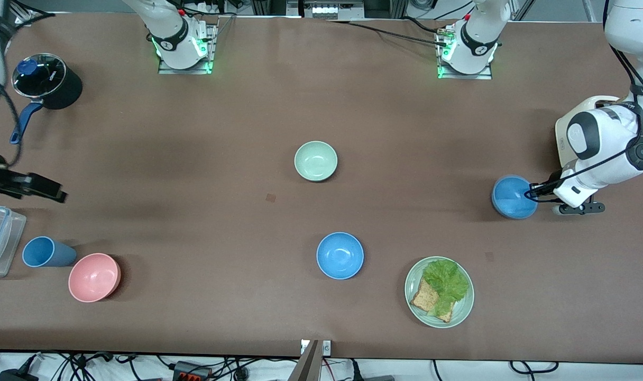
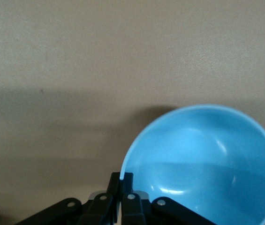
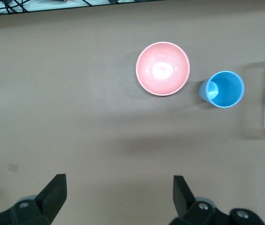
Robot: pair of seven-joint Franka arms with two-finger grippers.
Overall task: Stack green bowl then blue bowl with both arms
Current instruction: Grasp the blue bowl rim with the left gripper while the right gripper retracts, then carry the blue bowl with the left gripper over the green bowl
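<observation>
Nothing stacked yet! The left gripper (image 2: 121, 180) has its jaws pinched on the rim of a blue bowl (image 1: 512, 197), still standing on the worktop (image 1: 194, 159) at the left arm's end. The green bowl (image 1: 315, 161) sits empty mid-worktop, and a second blue bowl (image 1: 340, 255), also empty, lies nearer the camera. The right gripper (image 3: 118, 194) moves, jaws spread wide, over its own end, where the pink bowl (image 3: 162, 68) and blue cup (image 3: 224, 89) stand empty. The green plate (image 1: 414, 301) carries lettuce and toast.
</observation>
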